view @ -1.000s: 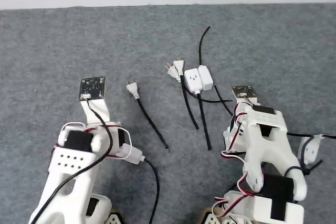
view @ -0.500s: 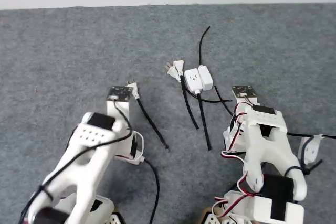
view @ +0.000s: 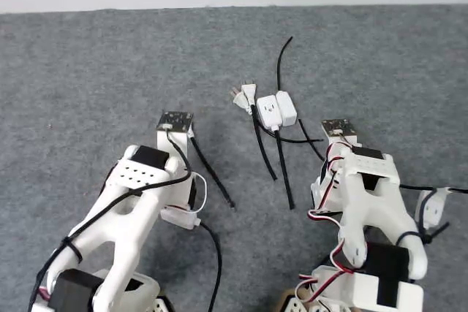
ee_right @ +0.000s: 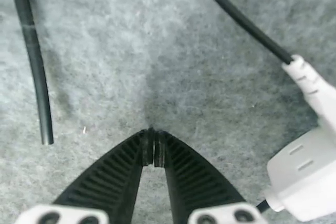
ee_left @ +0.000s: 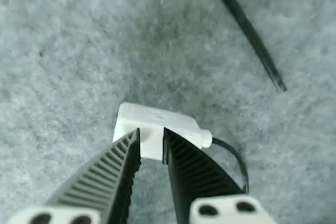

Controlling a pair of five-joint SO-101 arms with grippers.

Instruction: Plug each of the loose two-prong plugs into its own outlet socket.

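The left arm (view: pixel 139 199) leans in from the near edge of the grey surface (view: pixel 80 63) toward its middle. It is folded so that the left claw (ee_left: pixel 150 136) points down at a white block (ee_left: pixel 157 124) on a black lead (ee_left: pixel 233 158), close to the arm's own base. The fingers (ee_left: pixel 123 166) stand a narrow gap apart, their tips over the block's top, which is wider than the gap; whether they touch it cannot be told. The right arm (view: pixel 369 191) sits hunched toward the near right corner. The right claw (ee_right: pixel 153 136) is pressed closed on nothing, its tips low over the grey surface, with a slotted white socket (ee_right: pixel 302 177) just beside it. Two sockets (view: pixel 276 109) lie touching side by side mid-surface, with a pair of two-prong plugs (view: pixel 243 96) just beside them, prongs bare. A third plug (view: pixel 191 134) lies by the left arm's wrist. The widest stretch of grey surface runs along the far edge and into the far left corner.
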